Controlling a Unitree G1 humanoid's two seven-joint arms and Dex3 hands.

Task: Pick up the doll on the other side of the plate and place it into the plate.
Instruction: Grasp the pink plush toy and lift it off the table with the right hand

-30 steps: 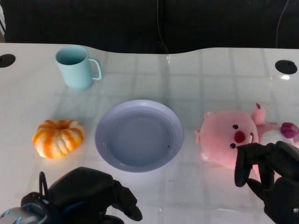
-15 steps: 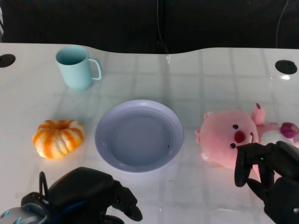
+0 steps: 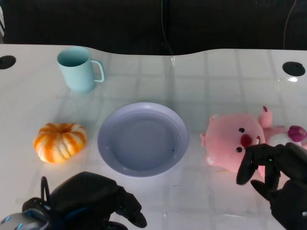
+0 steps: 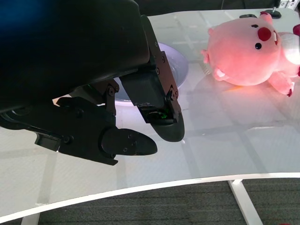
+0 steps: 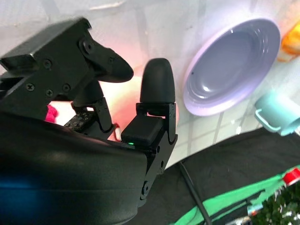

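right hand (image 3: 276, 179) – just starting to open, beside doll (image 3: 237, 140)

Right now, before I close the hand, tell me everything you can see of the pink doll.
The doll is a soft pink plush animal with black eyes, a red nose, small ears and a purple bit at its far end. It lies on its side on the white table, apart from the plate. The right hand hovers at its near edge with fingers only slightly apart; contact is unclear.

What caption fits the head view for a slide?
Right hand just starting to open beside the pink doll, the lavender plate empty.
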